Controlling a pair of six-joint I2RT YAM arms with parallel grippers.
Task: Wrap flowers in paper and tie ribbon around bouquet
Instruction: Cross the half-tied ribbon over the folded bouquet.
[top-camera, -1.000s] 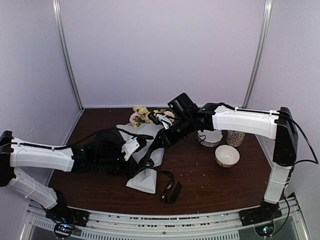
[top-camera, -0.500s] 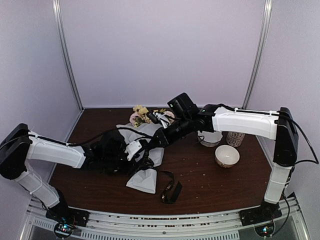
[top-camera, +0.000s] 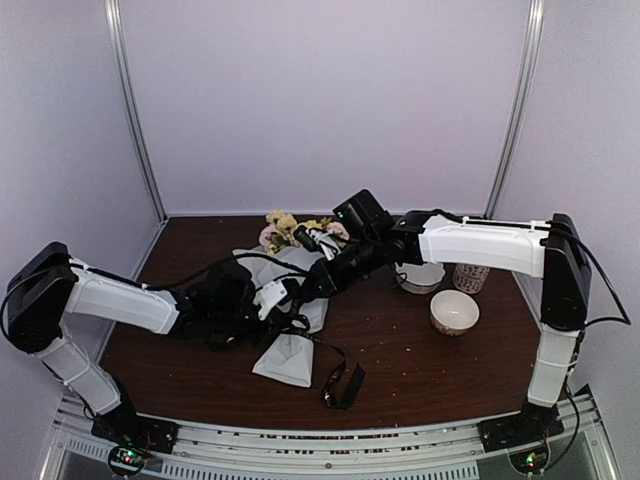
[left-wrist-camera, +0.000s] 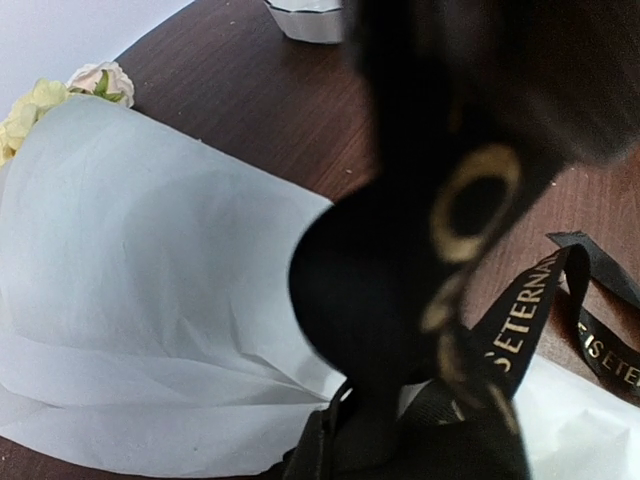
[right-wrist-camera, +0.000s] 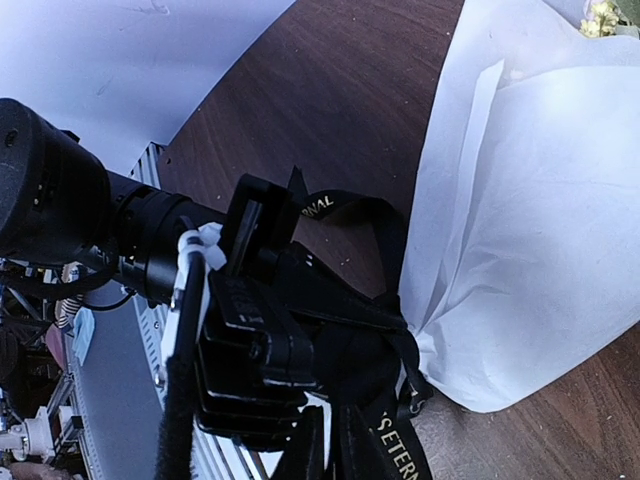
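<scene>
We see a dark brown table (top-camera: 400, 380) with a few pale crumbs (top-camera: 383, 345) right of centre. At the right of the frame a cream bowl (top-camera: 454, 312) stands open side up. Just above it, a white bowl (top-camera: 422, 278) and a patterned cup (top-camera: 471, 275) stand side by side. Pale lilac walls (top-camera: 320, 100) close the back, and a metal rail (top-camera: 300, 455) runs along the bottom edge.

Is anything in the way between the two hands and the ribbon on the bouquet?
Nothing visible. The left hand and the right hand both appear shut on the ribbon where it crosses the paper, with nothing between. The bowl stands apart on the right.
</scene>
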